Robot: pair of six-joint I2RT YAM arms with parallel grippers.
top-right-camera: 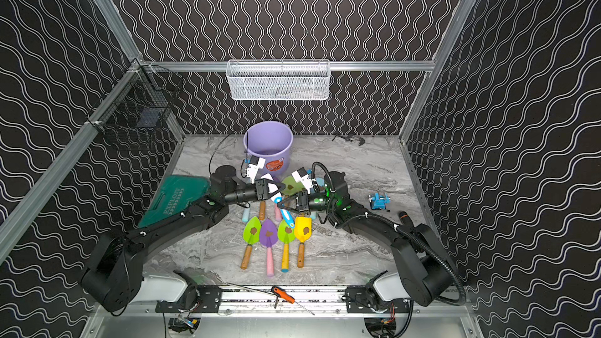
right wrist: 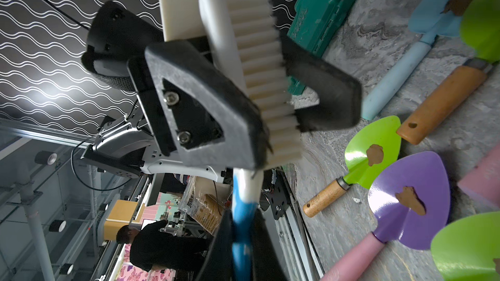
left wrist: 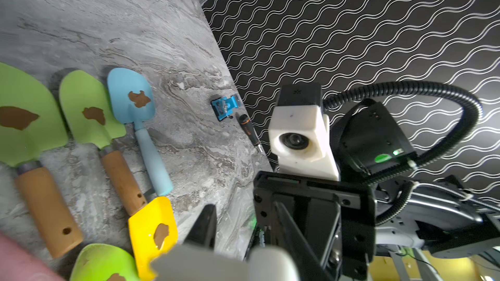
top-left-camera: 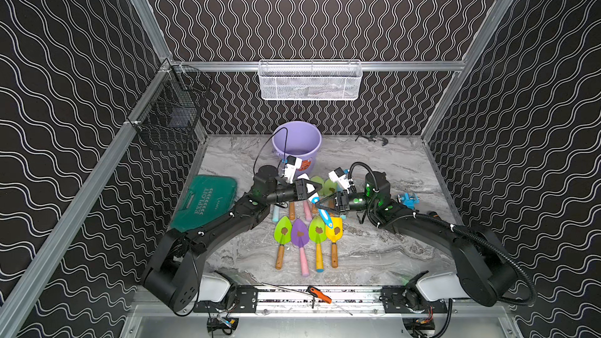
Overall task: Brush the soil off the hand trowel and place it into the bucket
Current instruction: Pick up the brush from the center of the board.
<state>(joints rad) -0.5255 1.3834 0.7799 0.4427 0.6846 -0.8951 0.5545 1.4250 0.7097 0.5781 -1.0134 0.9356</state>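
Observation:
A white-bristled brush with a blue handle hangs between both arms above the trowels. My right gripper is shut on the blue handle. My left gripper is closing its jaws on the bristled brush head, one finger by its back and one by the bristles. Below lies a front row of trowels: green, purple, green and yellow, each with a brown soil clump. Behind them lie two green trowels and a blue trowel. The lavender bucket stands at the back.
A green tool case lies under the left arm. A blue vise and a black tool sit by the right wall. A white mesh basket and a black wire basket hang on the walls. An orange screwdriver lies on the front rail.

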